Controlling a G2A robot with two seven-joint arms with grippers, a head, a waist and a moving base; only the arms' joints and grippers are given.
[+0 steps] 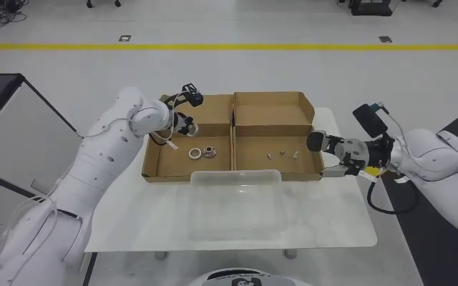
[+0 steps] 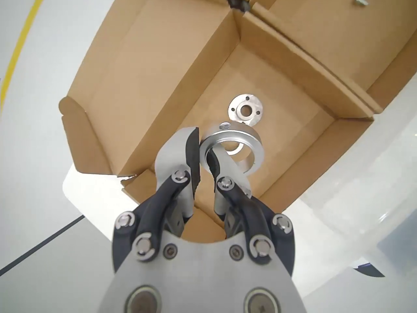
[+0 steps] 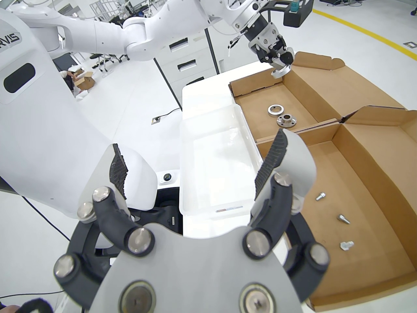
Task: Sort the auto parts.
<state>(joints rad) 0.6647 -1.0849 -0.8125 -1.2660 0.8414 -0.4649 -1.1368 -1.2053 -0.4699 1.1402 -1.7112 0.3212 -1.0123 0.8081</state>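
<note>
1. My left gripper [image 2: 202, 151] pinches the wall of a silver metal ring collar [image 2: 232, 133], with one finger inside the bore and the other outside.
2. The collar hangs tilted above the left brown cardboard box [image 2: 156, 66], apart from its floor. I judge that the coming release needs only a short descent.
3. On that floor, nearer my body than the held collar, lie a second silver ring [image 1: 195, 152] and a round silver flange with bolt holes [image 2: 245, 109], just beside each other.
4. My right gripper [image 3: 198, 144] is spread and empty at the outer edge of the right brown cardboard box [image 3: 358, 171], which holds three small silver bolts [image 3: 342, 218]. It is well apart from the collar, so the left arm is the nearer.
5. The left wrist view shows the finger inside the bore. The right wrist view shows the collar's height above the box.
</note>
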